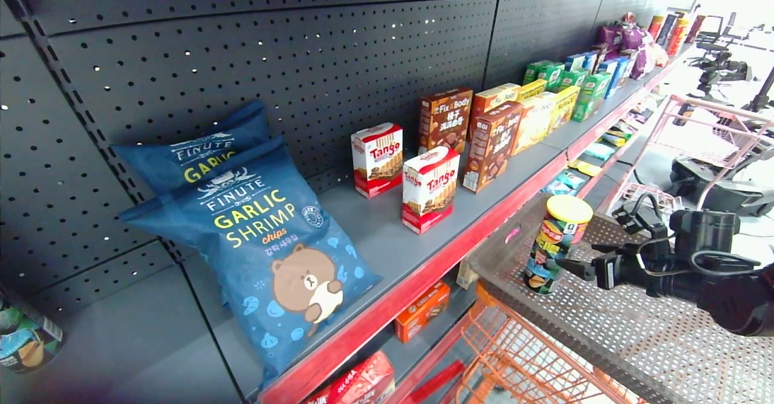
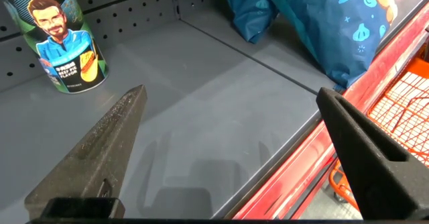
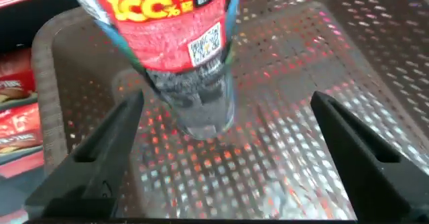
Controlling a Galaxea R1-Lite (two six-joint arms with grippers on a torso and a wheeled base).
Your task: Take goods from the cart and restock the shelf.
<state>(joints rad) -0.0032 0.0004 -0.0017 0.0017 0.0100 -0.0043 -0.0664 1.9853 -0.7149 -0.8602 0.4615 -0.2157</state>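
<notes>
A tall snack can (image 1: 555, 244) with a yellow lid stands upright on the cart's perforated top tray (image 1: 611, 331). My right gripper (image 1: 571, 265) is level with the can's lower half, right beside it, and open. From the right wrist, the can (image 3: 181, 56) rises just ahead of the spread fingers (image 3: 110, 147), with nothing gripped. My left gripper (image 2: 231, 96) hangs open over the grey shelf board (image 2: 221, 90), holding nothing. Another can (image 2: 62, 36) with a printed figure stands on that board ahead of it, apart from the fingers; it shows as a can (image 1: 24, 337) at the shelf's far left.
Two blue chip bags (image 1: 266, 234) lean on the shelf (image 1: 387, 234), then red-and-white boxes (image 1: 429, 189), brown boxes (image 1: 490, 144) and more cartons farther right. The orange cart basket (image 1: 520, 361) sits below the tray. Lower shelves hold goods. A pink cart (image 1: 713, 132) stands behind.
</notes>
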